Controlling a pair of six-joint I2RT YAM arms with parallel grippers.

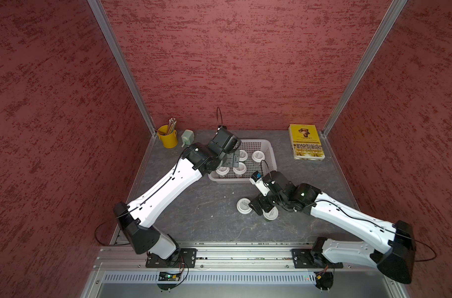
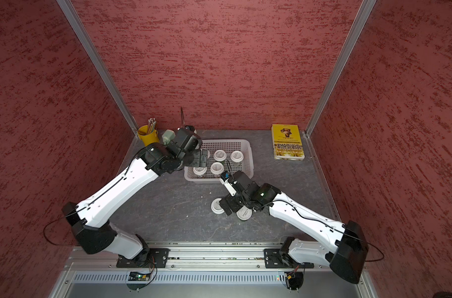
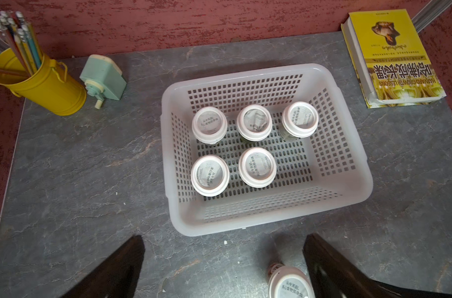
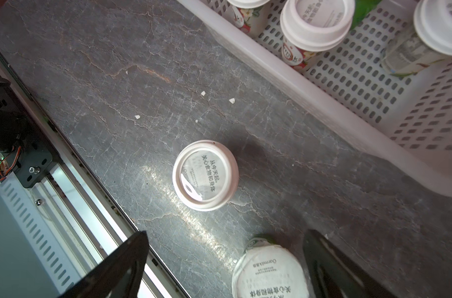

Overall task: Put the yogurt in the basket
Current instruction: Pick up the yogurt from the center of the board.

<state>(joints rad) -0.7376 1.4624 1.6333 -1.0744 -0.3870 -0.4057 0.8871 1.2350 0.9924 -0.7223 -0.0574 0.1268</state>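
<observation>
Five yogurt cups (image 3: pixel 257 167) stand in the basket (image 3: pixel 271 224). Two loose cups (image 1: pixel 244 205) sit on the table (image 1: pixel 194 206) at its six o'clock. The right gripper (image 4: pixel 225 232) hangs spread-jawed over one. The left gripper (image 3: pixel 223 236), jaws wide and empty, hovers at the basket's nine o'clock side.

Robot-lab test cell. You face a grey stone-look tabletop (image 1: pixel 207 206) boxed by red textured panels (image 1: pixel 245 64) in aluminium posts (image 1: pixel 121 64). The left arm (image 1: pixel 165 185) and right arm (image 1: pixel 348 219) bolt to a rail (image 1: pixel 232 254) at 6 o'clock. Desk props: pencil bucket (image 1: pixel 169 140) at 11 o'clock, book (image 1: pixel 306 142) at 1 o'clock.
</observation>
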